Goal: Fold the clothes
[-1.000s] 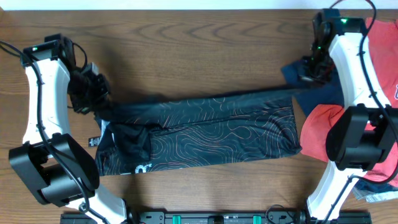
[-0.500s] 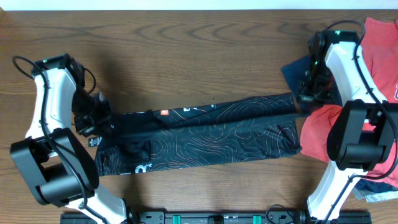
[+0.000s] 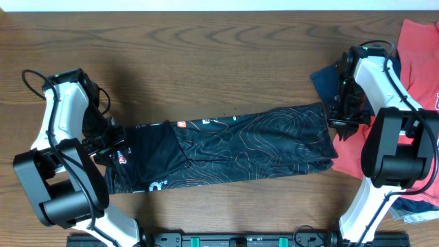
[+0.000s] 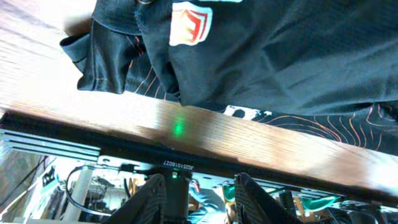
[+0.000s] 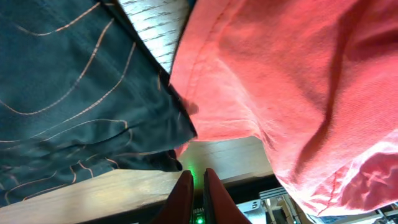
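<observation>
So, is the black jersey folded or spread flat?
Folded lengthwise: the jersey lies as a narrow band, an upper layer overlapping the lower part.

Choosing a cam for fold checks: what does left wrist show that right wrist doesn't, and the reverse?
Only left wrist: the orange-and-white logo patch on the black jersey and its bunched end. Only right wrist: the red tee right beside the jersey's corner. Both: the jersey's orange contour lines, the wood table edge, a green glow on it.
</observation>
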